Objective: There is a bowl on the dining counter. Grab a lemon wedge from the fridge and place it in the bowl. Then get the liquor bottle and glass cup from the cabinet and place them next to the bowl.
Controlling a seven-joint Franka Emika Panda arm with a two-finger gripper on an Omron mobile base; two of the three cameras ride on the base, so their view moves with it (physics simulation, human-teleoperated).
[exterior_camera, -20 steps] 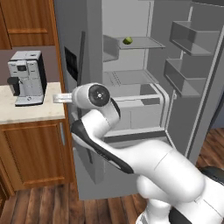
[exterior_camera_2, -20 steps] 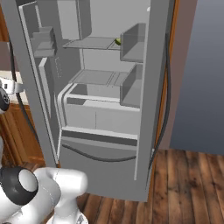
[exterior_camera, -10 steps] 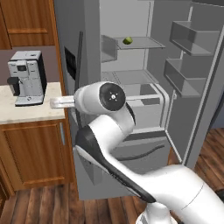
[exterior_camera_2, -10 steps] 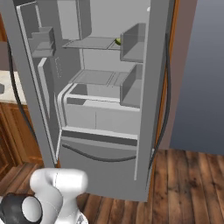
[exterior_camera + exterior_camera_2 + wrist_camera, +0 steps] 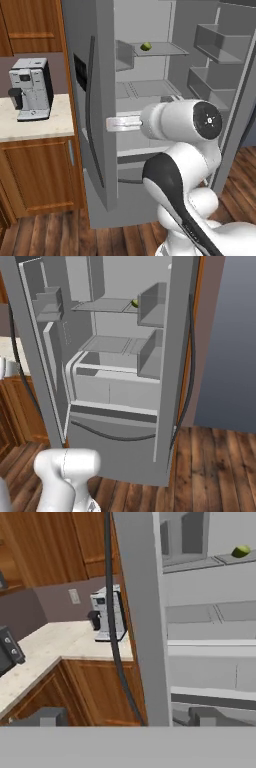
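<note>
The grey steel fridge (image 5: 100, 75) stands with both doors swung open. On its upper glass shelf, toward the back, lies the small green-yellow lemon wedge (image 5: 146, 46) (image 5: 134, 303) (image 5: 241, 551). My gripper (image 5: 129, 717) is open, its fingertips (image 5: 47, 717) far apart, facing the edge of the left fridge door (image 5: 142, 612) and its dark bar handle (image 5: 112, 622). Nothing sits between the fingers. In the left base view my hand (image 5: 122, 123) hangs just right of that door, well below the lemon's shelf. The bowl, dining counter, liquor bottle and glass cup are out of view.
A silver coffee machine (image 5: 31, 89) (image 5: 106, 614) stands on the beige counter (image 5: 30, 129) left of the fridge, under reddish-brown wall cabinets (image 5: 30, 22). The right fridge door (image 5: 235, 75) with its bins juts out on the right. Wood floor (image 5: 215, 466) lies in front.
My gripper has gone from shut to wide open, letting go of the left door's handle. The hand and elbow have swung rightward, toward the fridge opening.
</note>
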